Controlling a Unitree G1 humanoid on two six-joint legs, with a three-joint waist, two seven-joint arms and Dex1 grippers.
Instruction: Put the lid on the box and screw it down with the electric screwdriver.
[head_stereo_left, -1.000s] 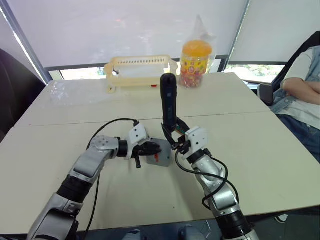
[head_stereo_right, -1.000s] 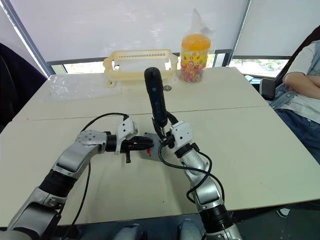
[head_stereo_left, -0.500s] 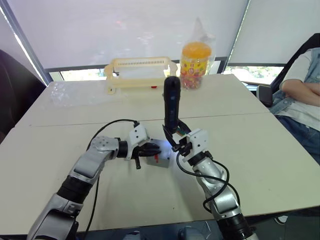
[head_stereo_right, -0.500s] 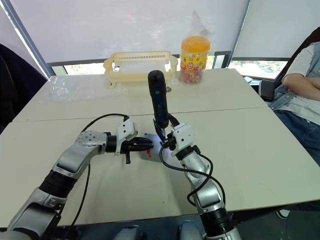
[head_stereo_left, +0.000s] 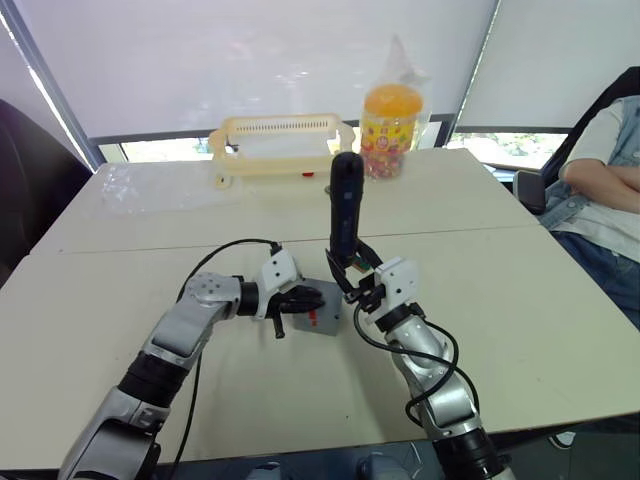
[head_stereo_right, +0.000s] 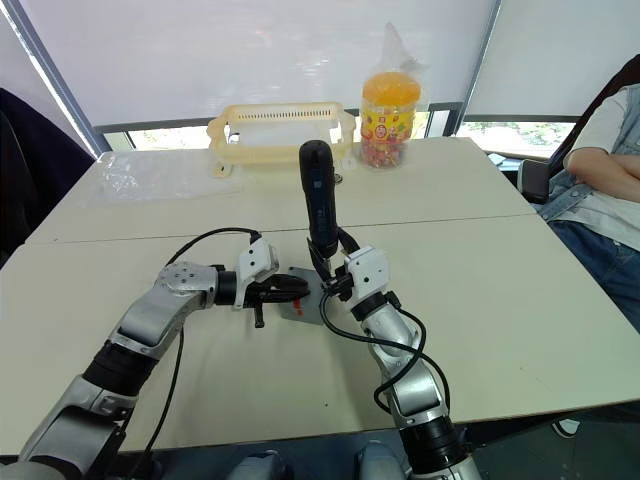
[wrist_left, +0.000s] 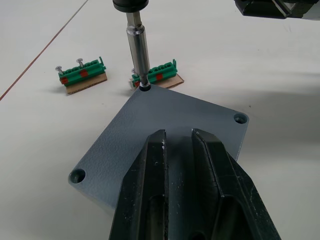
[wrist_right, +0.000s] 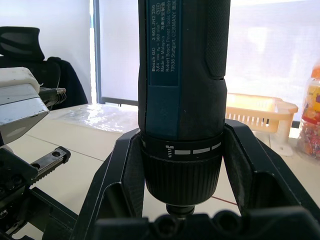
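The grey lid lies flat on the grey box near the middle of the table. My left gripper is shut, its two black fingers lying close together on top of the lid. Upright in my right gripper is the black electric screwdriver, with the gripper shut around its collar. The metal bit stands in the lid's far corner hole. Other corner holes of the lid show open.
Two green screw strips lie on the table just beyond the box. A yellow basket, a candy jar and a clear plastic bag sit at the far edge. A person sits at the right.
The screwdriver has stayed over the box corner. My left gripper has stayed on the lid.
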